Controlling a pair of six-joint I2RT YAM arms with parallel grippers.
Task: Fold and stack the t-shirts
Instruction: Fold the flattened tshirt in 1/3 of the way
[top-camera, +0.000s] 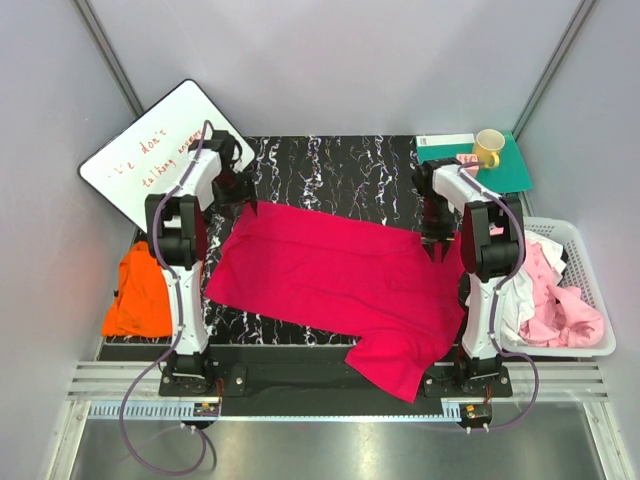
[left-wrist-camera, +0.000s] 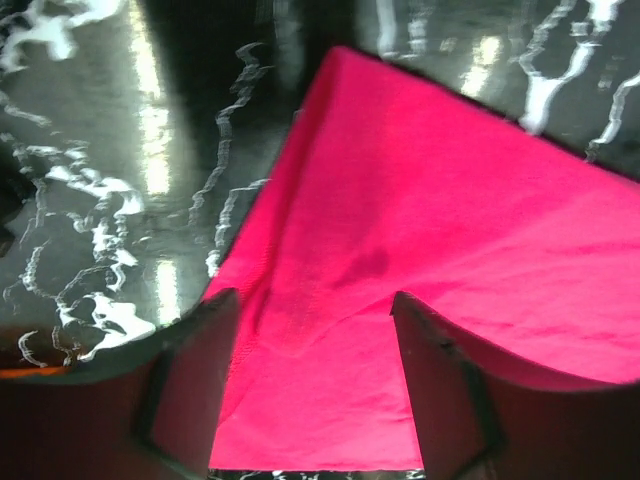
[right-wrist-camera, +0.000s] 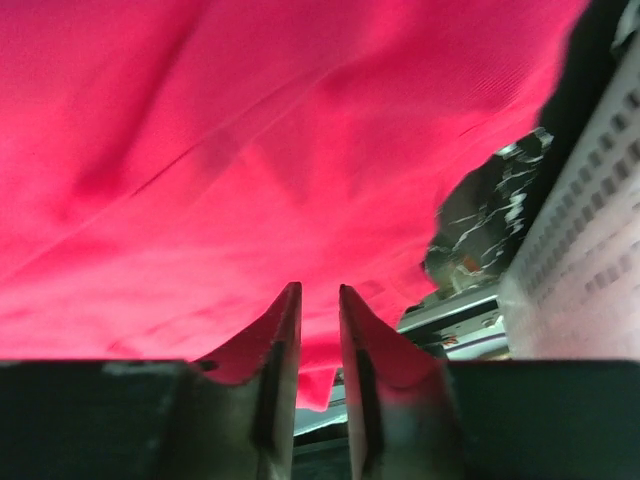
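The large magenta-red t-shirt (top-camera: 335, 275) lies spread across the black marble table (top-camera: 330, 170), with one part hanging over the near edge. My left gripper (top-camera: 246, 205) hovers over the shirt's far left corner (left-wrist-camera: 400, 200); its jaws stand wide open and empty, and the fingers (left-wrist-camera: 190, 380) straddle cloth. My right gripper (top-camera: 437, 246) is at the shirt's far right edge (right-wrist-camera: 250, 150), its fingers (right-wrist-camera: 280, 340) closed to a thin gap with nothing between them. The orange t-shirt (top-camera: 140, 295) lies at the table's left edge. Pale pink (top-camera: 565, 315) and white (top-camera: 515, 300) shirts lie in the basket.
A white plastic basket (top-camera: 592, 262) stands at the right and also shows in the right wrist view (right-wrist-camera: 590, 230). A whiteboard (top-camera: 150, 150) leans at the back left. A green book (top-camera: 500, 165) with a yellow mug (top-camera: 488, 147) sits at the back right.
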